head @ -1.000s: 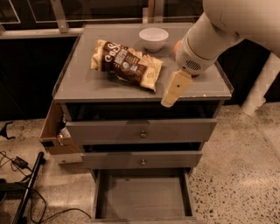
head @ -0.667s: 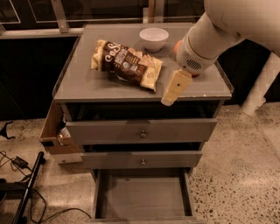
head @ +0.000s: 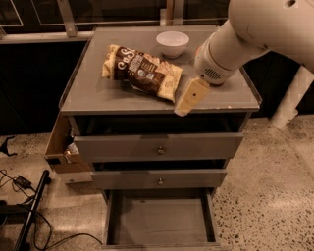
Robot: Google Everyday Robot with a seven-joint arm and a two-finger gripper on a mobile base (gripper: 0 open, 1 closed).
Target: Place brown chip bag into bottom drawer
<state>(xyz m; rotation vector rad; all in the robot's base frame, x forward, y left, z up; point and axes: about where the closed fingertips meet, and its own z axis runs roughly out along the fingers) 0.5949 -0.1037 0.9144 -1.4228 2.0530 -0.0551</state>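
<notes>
The gripper (head: 189, 99) is hovering over the front right of the cabinet top (head: 98, 93) (whether it is released or clenched, I cannot tell), just beside the right end of the brown chip bag (head: 142, 71). The bag is lying on that top, in front of a white bowl (head: 172, 43), while the bottom drawer (head: 162, 220) is standing pulled open below.

The place looks like a robot test corner in an office or lab building. It has a speckled terrazzo floor (head: 274, 196), loose cables (head: 19, 184) and a black stand (head: 32, 211) at the left, a white pillar (head: 289, 103) and metal-framed glazing (head: 39, 12) behind. A grey three-drawer desk (head: 98, 98) has a cardboard box (head: 56, 147) beside it. The robot's end effector (head: 191, 97) hovers at the front right of the desk top.
</notes>
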